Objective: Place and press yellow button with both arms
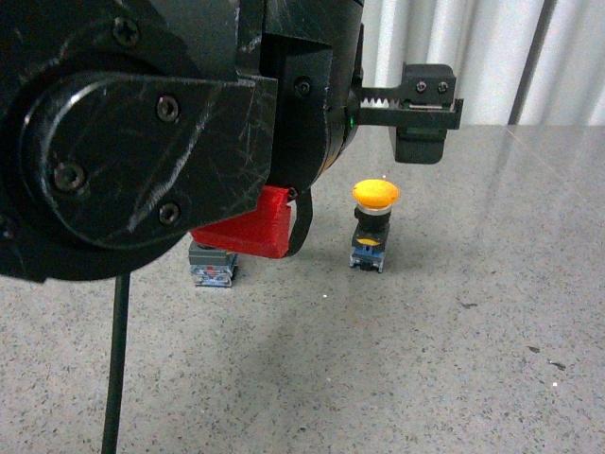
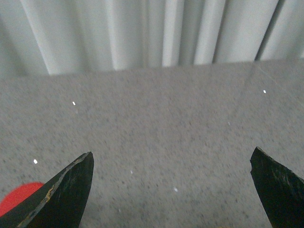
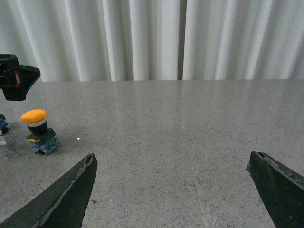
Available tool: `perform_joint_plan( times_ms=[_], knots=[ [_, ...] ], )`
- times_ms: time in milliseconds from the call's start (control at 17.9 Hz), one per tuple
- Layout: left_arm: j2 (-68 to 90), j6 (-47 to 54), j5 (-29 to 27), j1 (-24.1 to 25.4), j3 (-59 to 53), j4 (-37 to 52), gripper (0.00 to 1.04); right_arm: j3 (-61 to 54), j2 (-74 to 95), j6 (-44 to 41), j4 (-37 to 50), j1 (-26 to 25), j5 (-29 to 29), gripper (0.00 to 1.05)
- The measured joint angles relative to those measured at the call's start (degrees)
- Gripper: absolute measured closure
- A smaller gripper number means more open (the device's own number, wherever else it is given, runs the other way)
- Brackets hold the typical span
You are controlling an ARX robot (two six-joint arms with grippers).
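Jaws of the left gripper point(image 2: 172, 152) stand released and spread wide in the left wrist view. Its two black fingers point(image 2: 66, 194) have only bare grey speckled table point(image 2: 166, 114) between them. A sliver of the one red-capped button point(image 2: 19, 198) shows just beside one finger, and a pleated white curtain point(image 2: 142, 33) hangs beyond the table's far edge. In the right wrist view the right gripper point(image 3: 171, 159) is likewise released, two fingers far apart and gripping nothing. One yellow button point(image 3: 39, 128) stands upright on the table, well ahead of both fingers. It has a wide rounded yellow cap, a black neck and a dark blocky base with blue and yellow bits. Near it hangs one black bracket point(image 3: 16, 80) bearing a red mark too small to read. In the front view the left arm point(image 1: 142, 142) fills the upper left of the frame. The bracket juts out at upper right of centre, above and apart from the yellow button, which stands alone just right of centre. Another button sits left of centre, its cap hidden behind the arm. One thin black cable point(image 1: 118, 359) drops through the lower left. Markings on the yellow button's base are too small to read.
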Motion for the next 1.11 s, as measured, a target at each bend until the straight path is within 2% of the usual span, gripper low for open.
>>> perform_joint_plan(
  times_ms=[279,334,446,613,725,780,948,1115],
  knots=[
    [2.6,11.8,-6.9,-0.5,-1.5,13.9,0.07,0.0,0.0,0.0,0.0,0.0,0.0,0.07],
    [2.4,11.5,-8.6,0.0,-2.9,16.7,0.13,0.0,0.0,0.0,0.0,0.0,0.0,0.07],
    [-3.5,8.2,-6.9,2.6,-13.3,20.7,0.31,0.0,0.0,0.0,0.0,0.0,0.0,0.07],
    [-17.8,5.8,-1.4,11.8,-30.3,24.9,0.66,0.0,0.0,0.0,0.0,0.0,0.0,0.07],
    [-24.0,5.6,3.8,15.0,-39.2,25.0,0.9,0.0,0.0,0.0,0.0,0.0,0.0,0.07],
    [-25.4,5.5,6.0,16.9,-42.9,28.3,1.02,0.0,0.0,0.0,0.0,0.0,0.0,0.07],
    [-34.5,5.4,10.4,22.4,-50.1,24.9,1.03,0.0,0.0,0.0,0.0,0.0,0.0,0.07],
    [-43.0,5.4,14.4,25.4,-53.8,20.1,1.03,0.0,0.0,0.0,0.0,0.0,0.0,0.07]
  ],
)
